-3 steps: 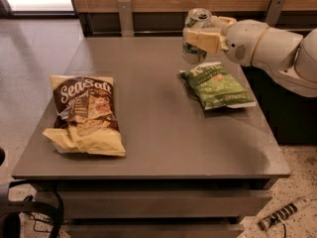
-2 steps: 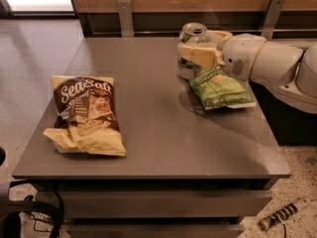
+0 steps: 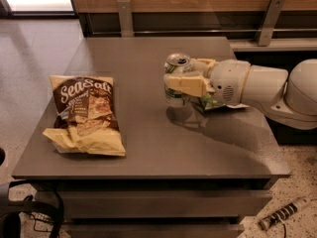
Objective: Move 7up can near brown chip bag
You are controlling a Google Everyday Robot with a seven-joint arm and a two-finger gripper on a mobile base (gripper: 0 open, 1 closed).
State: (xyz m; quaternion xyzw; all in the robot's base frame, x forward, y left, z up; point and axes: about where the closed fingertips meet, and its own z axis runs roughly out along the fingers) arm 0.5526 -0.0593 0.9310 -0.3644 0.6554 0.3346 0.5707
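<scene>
The 7up can [image 3: 175,66], with a silver top and white and green sides, is held upright in my gripper [image 3: 182,81] a little above the middle of the grey table [image 3: 148,152]. The pale fingers [image 3: 185,85] are shut around its sides. The brown chip bag [image 3: 85,114], dark brown with "Sea Salt" lettering and a pale yellow lower part, lies flat on the left of the table. The can is to the right of the bag, with a wide gap between them.
A green chip bag [image 3: 210,102] lies on the table under my white arm [image 3: 267,88], mostly hidden by it. A wooden wall with metal brackets [image 3: 125,15] runs behind the table. A power strip [image 3: 282,216] lies on the floor at the lower right.
My gripper has carried the can leftward and toward the front, from the back right of the table to its middle, closer to the brown chip bag. The arm now covers the green bag.
</scene>
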